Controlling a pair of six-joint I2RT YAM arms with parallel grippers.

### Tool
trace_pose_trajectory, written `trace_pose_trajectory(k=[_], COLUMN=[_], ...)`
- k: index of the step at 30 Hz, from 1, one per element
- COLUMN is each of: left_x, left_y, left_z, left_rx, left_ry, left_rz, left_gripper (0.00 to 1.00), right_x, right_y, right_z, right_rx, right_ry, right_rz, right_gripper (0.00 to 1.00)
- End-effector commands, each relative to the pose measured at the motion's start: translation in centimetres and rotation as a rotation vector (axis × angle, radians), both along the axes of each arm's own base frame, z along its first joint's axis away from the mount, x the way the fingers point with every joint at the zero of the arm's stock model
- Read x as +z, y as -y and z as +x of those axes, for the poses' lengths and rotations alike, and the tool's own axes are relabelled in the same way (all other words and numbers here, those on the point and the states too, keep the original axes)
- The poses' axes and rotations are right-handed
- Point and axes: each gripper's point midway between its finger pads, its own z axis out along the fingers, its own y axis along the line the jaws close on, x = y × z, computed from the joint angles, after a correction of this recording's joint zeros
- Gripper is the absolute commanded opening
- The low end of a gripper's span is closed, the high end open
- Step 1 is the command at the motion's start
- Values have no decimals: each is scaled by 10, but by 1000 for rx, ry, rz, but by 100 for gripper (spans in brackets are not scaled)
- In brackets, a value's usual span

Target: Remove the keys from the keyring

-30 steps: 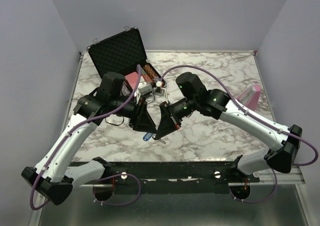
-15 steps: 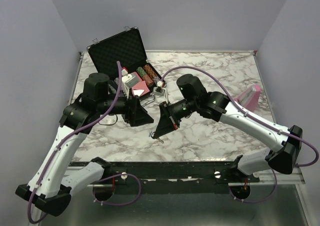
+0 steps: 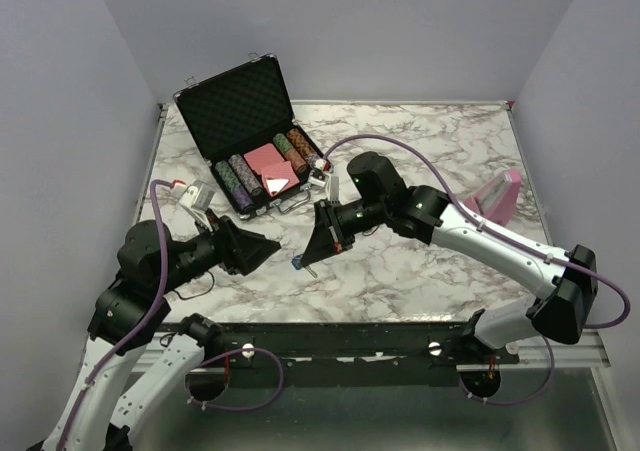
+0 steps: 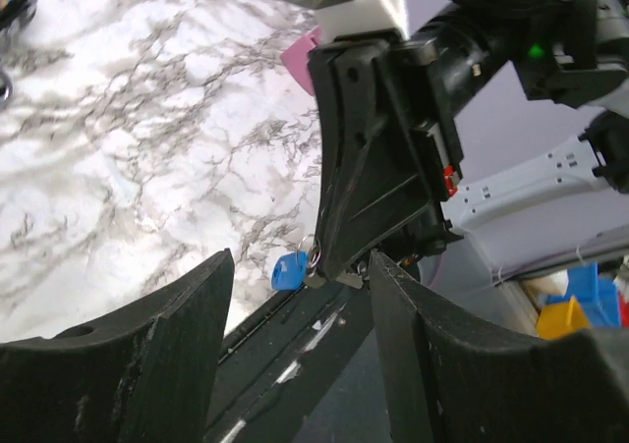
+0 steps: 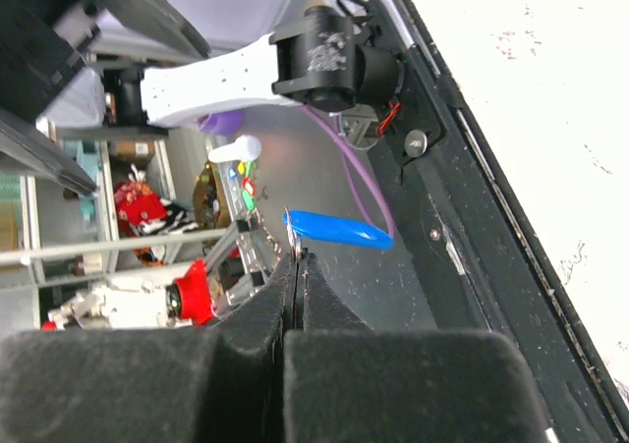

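The keys (image 4: 331,279) are a tiny silvery bunch on a thin keyring (image 4: 309,250) with one bright blue piece (image 4: 288,271). They hang above the marble table's near edge, pinched at the tip of my right gripper (image 3: 307,259). That gripper (image 5: 298,262) is shut, and the blue piece (image 5: 339,229) sticks out past its fingertips. In the top view the blue piece (image 3: 297,262) shows just left of the tip. My left gripper (image 3: 268,245) is open and holds nothing. It points at the bunch from the left, a short gap away. In the left wrist view the left gripper (image 4: 301,264) frames the bunch, with its fingers (image 4: 157,355) wide apart.
An open black case (image 3: 232,104) with poker chips and cards stands at the back left. A pink object (image 3: 500,193) lies at the table's right edge. The black front rail (image 3: 350,336) runs below the grippers.
My left arm has pulled back to the left and toward the near edge, away from the right gripper, uncovering the case. Its jaws stand wider. The right gripper keeps the bunch, almost unmoved.
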Motion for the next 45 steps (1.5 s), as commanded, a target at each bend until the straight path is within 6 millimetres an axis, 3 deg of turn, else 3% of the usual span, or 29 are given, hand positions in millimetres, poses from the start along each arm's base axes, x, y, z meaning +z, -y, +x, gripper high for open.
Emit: trace_pose_trajectory(k=[1,5,9,18,23,30,33,40,45], left_x=[-14,-21,-24,-38,-50,-65,-67,-66,-65], left_y=[-12,-22,-20,-9,-1,-7,-4,13,23], left_z=[12,13,13,25,32,44,45,35,30], left_rx=[176,243,226,185,163,237,224,94,13], left_ry=[-101,-106,-89,-57,-98,-153,-154,-115,-86], left_rz=[-156,-161,-141,-138,-134,-81,-93,-136,-170], left_gripper=[65,65,65,62,65,69,69,61,54], right_x=[-23,-41,-57,-52,-75,-105,-99,-45,-27], right_y=[-13,-15,-10,-8,6,29,22,-5,-13], right_z=[20,31,35,34,49,57,49,27,13], right_rx=[-137,-217,-258,-249,-368,-482,-421,-255,-150], right_ry=[-59,-106,-122,-110,-88,-92,-98,-85,-112], right_rz=[-73,-149,-235,-221,-345,-512,-443,-87,6], right_gripper=[1,1,1,1,1,1,1,1,1])
